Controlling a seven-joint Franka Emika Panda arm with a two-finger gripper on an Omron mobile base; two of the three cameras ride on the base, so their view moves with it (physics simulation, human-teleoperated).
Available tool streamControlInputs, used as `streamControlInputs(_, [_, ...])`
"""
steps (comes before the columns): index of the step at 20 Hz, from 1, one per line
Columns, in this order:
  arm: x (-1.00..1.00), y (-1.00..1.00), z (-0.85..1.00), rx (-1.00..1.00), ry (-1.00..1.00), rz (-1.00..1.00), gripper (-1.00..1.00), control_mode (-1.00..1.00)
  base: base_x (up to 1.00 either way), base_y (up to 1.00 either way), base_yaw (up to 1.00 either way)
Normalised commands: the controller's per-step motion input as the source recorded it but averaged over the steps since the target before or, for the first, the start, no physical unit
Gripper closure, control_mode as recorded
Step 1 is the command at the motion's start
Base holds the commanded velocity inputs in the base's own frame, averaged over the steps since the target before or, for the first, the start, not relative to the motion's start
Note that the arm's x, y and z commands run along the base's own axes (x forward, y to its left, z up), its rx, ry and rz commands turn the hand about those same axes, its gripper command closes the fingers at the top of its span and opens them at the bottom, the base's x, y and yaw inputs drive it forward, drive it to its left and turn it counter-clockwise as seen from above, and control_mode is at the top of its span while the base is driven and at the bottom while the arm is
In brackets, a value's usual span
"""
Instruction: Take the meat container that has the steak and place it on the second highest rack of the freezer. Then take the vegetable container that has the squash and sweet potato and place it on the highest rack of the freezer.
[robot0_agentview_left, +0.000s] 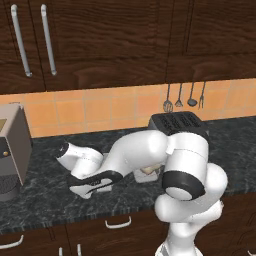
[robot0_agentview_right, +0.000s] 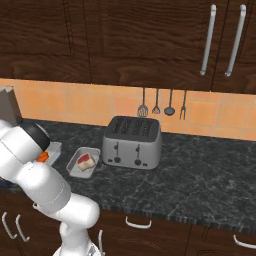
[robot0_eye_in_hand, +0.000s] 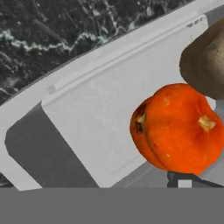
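Orange squash (robot0_eye_in_hand: 179, 129) | just above end effector (robot0_eye_in_hand: 186, 183) tip | end effector released, holding nothing

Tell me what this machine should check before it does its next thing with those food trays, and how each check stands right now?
1. Gripper open: ok, the jaws stand wide.
2. Gripper at the steak container, which goes first: not ok; the hand view shows it low over the vegetable container.
3. Steak inside its container: ok.
4. Squash and sweet potato together in their container: ok, side by side.
5. Room to lift the steak container: cannot tell for sure; the toaster stands close beside it.
6. Freezer door open, racks free: cannot tell.
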Motion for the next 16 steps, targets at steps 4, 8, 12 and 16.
streamControlInputs(4, [-0.19, 0.0, -0.28, 0.04, 0.0, 0.01, 1.0, -1.0, 0.0, 0.0, 0.0])
streamControlInputs(8, [-0.43, 0.0, -0.31, 0.0, -0.01, 0.0, 1.0, -1.0, 0.0, 0.0, 0.0])
streamControlInputs(12, [-0.42, 0.0, -0.39, 0.0, 0.0, 0.0, 1.0, -1.0, 0.0, 0.0, 0.0])
streamControlInputs(16, [-0.06, 0.0, -0.37, 0.0, 0.0, 0.0, 1.0, -1.0, 0.0, 0.0, 0.0])
